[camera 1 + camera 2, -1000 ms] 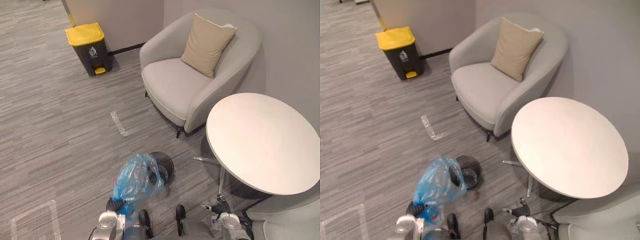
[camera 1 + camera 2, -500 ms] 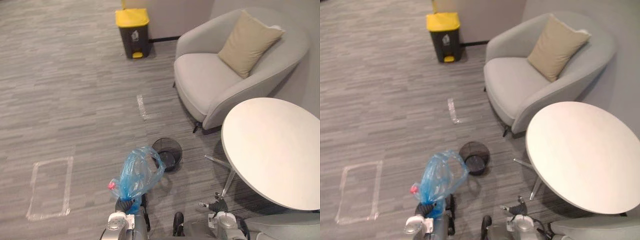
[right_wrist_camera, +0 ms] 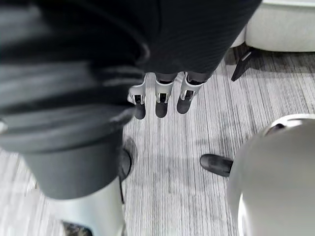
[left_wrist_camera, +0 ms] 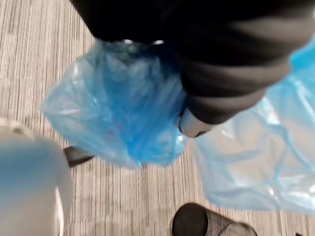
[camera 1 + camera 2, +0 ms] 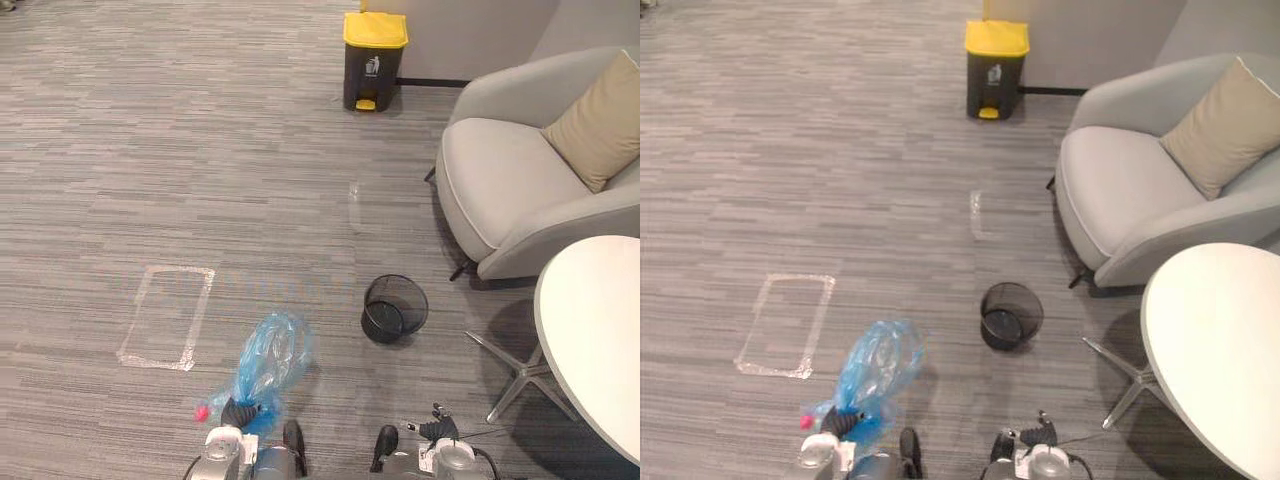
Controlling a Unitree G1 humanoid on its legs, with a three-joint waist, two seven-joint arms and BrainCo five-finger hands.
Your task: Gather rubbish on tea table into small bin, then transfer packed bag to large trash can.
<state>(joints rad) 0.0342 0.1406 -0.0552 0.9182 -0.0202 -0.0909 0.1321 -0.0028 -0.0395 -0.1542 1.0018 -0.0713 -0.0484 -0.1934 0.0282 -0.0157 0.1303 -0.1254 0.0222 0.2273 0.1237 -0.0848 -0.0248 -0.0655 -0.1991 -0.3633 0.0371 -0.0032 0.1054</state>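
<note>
The left hand (image 5: 240, 412) has its fingers (image 4: 194, 126) clenched round the blue bag (image 5: 270, 358).

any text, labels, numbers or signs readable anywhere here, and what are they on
No words or numbers can be read in any view.
Dark grey pedal bin with a yellow lid: a small white pictogram on its front, too small to make out; no lettering legible.
Translucent blue plastic bag held by the left hand: no print visible.
</note>
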